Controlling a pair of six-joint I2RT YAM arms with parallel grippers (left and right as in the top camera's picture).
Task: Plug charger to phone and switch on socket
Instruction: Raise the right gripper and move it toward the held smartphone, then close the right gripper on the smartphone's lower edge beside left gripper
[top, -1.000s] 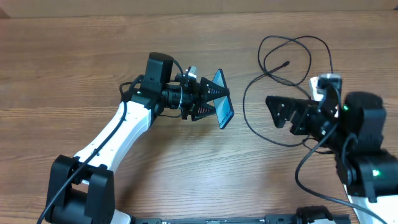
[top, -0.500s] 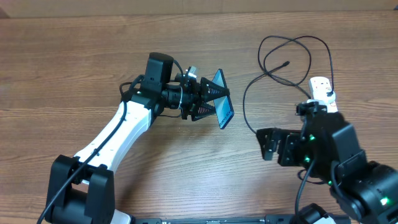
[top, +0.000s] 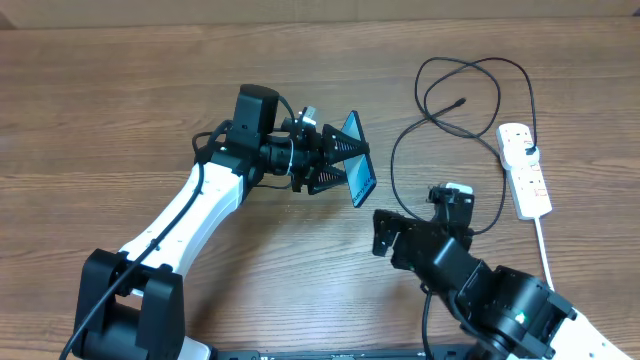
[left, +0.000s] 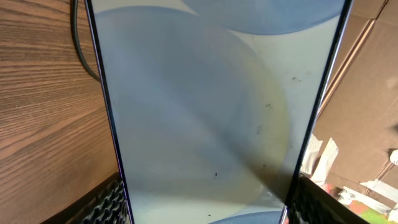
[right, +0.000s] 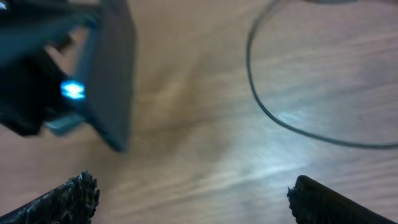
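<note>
Jaws at right, released, have swung from socket (top: 525, 170) toward phone (top: 355, 160) grasped by left jaws.

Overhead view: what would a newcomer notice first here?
The phone stands out, held on edge near the table's middle by the left gripper, jaws shut on it. To its right, the black charger lies in loose loops with its tip free, running toward the white socket by the right edge. The right gripper hangs open and empty, just nearer the robot than the phone.
</note>
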